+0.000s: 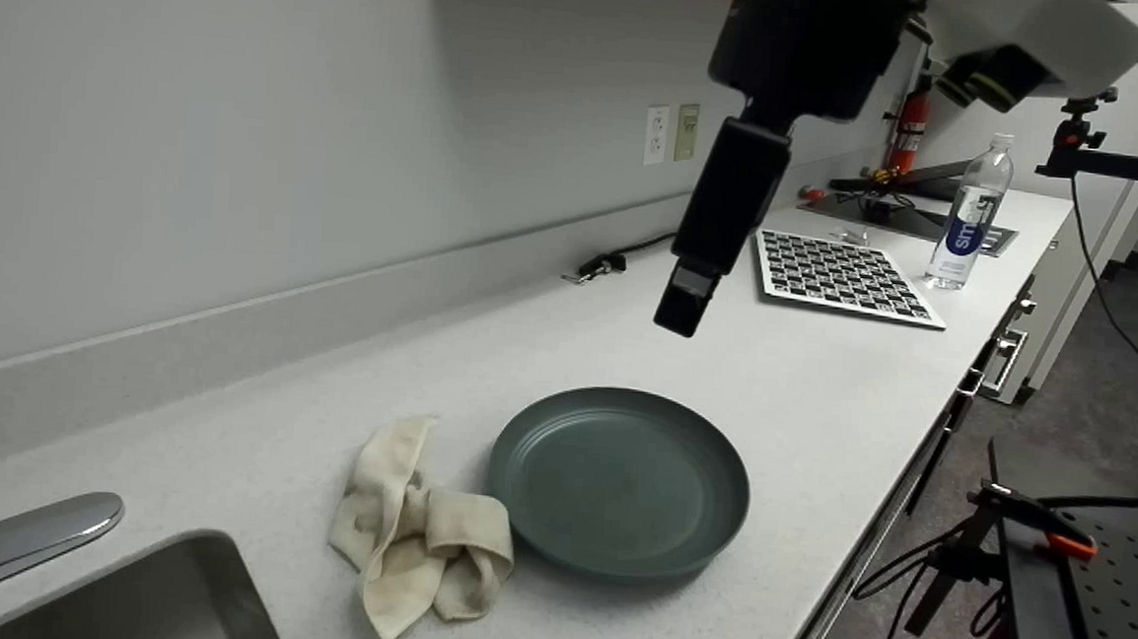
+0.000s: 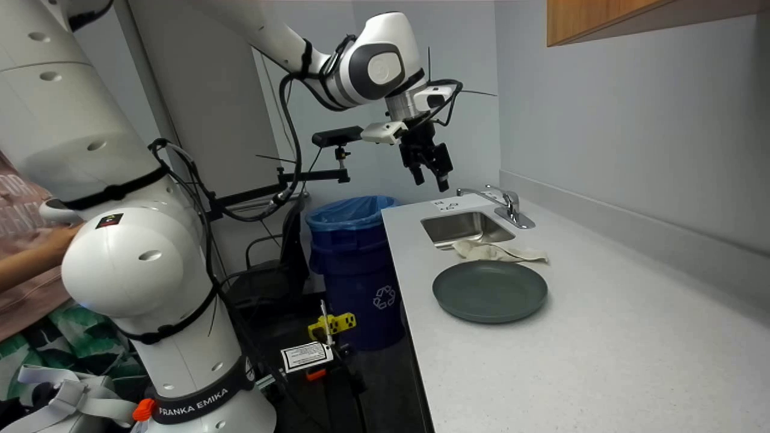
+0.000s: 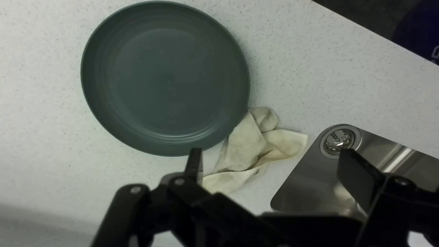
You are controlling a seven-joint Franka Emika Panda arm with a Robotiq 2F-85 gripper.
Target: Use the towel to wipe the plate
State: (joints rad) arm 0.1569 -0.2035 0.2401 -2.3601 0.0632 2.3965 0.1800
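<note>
The dark grey-green plate (image 1: 618,481) lies flat on the counter, bare inside in both exterior views and the wrist view (image 3: 171,79). Right beside its rim, on the sink side, is the crumpled cream towel (image 3: 245,147); whether its edge slips under the rim I cannot tell. In an exterior view, part of the towel (image 2: 496,251) is hidden behind the plate (image 2: 490,291). My gripper (image 3: 272,152) hangs in the air well above the counter, its jaws wide apart with nothing held. An exterior view also shows the gripper (image 2: 431,182) raised with its fingers spread.
A steel sink (image 3: 308,185) with a faucet (image 2: 511,207) lies past the towel. Farther along the counter are a checkered board (image 1: 843,275) and a water bottle (image 1: 971,216). A wall (image 1: 244,142) runs along the back, and a wooden cabinet (image 2: 637,21) overhangs it.
</note>
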